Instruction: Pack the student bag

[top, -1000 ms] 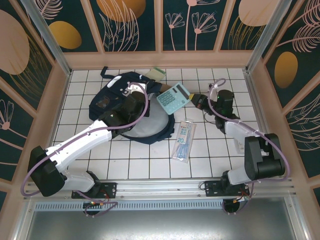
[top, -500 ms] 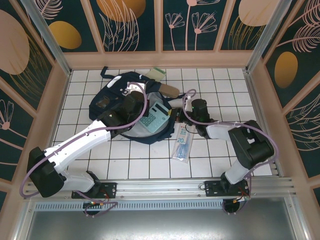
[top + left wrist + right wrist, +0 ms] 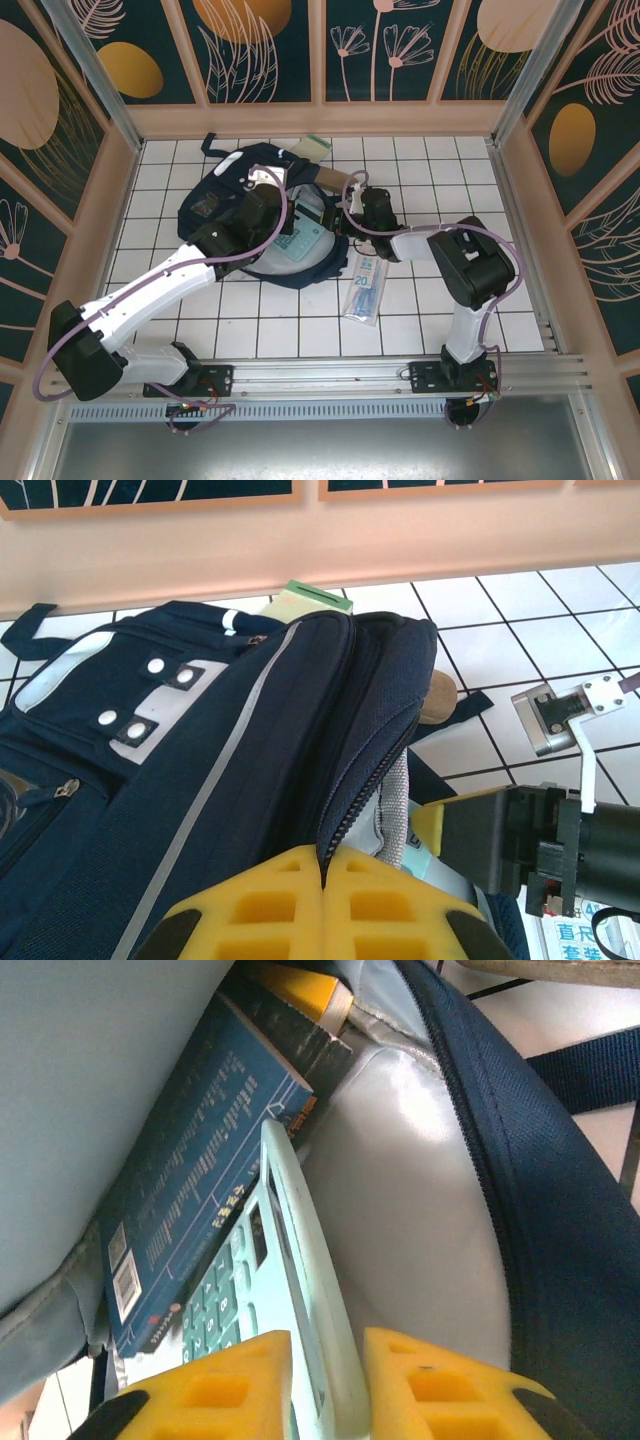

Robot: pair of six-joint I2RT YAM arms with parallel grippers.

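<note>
Calculator (image 3: 235, 1290) now inside student bag (image 3: 200, 740), beside blue book (image 3: 200, 1190); packet (image 3: 364, 288) marked "20"

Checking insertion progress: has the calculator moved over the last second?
Yes. The calculator went left and nearer, off the tiles beyond the clear packet, into the student bag opening.

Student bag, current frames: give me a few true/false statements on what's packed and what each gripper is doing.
1. The left gripper is shut on the zipper edge of the student bag. True.
2. The calculator lies flat on the tiles, away from the bag. False: it is partly inside the bag, between the fingers of the right gripper.
3. A blue book is inside the bag. True.
4. The clear stationery pouch is packed in the bag. False: it lies on the white tiles outside the bag.
</note>
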